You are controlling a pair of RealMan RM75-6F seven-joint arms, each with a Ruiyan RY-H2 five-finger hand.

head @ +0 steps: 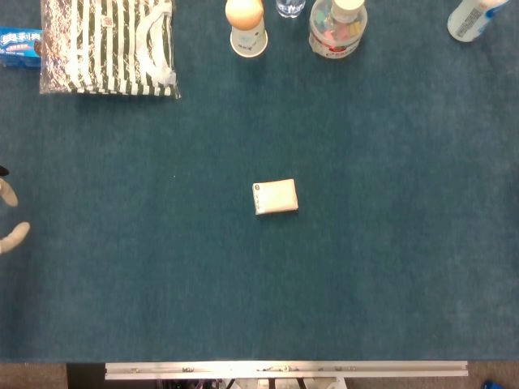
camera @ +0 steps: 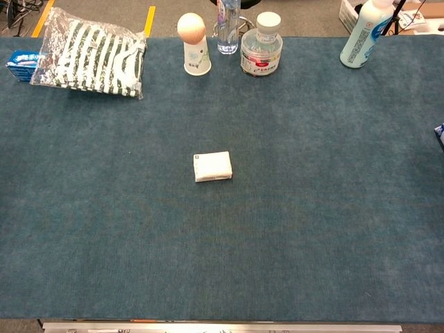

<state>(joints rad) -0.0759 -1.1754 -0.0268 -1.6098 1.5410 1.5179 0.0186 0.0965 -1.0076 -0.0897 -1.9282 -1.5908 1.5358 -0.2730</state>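
A small white box (head: 276, 197) lies flat near the middle of the blue cloth; the chest view shows the white box (camera: 212, 166) too. Only the fingertips (head: 13, 237) of my left hand (head: 8, 217) show, at the far left edge of the head view, well apart from the box. They are spread, with nothing between them. The chest view does not show this hand. My right hand appears in neither view.
Along the back stand a striped bag (head: 105, 44), a blue packet (head: 19, 46), a paper cup with an egg-like ball (head: 245, 26), a clear water bottle (camera: 228, 24), a clear jar (head: 337, 28) and a white bottle (camera: 363, 33). The table's metal front edge (head: 284, 370) runs below.
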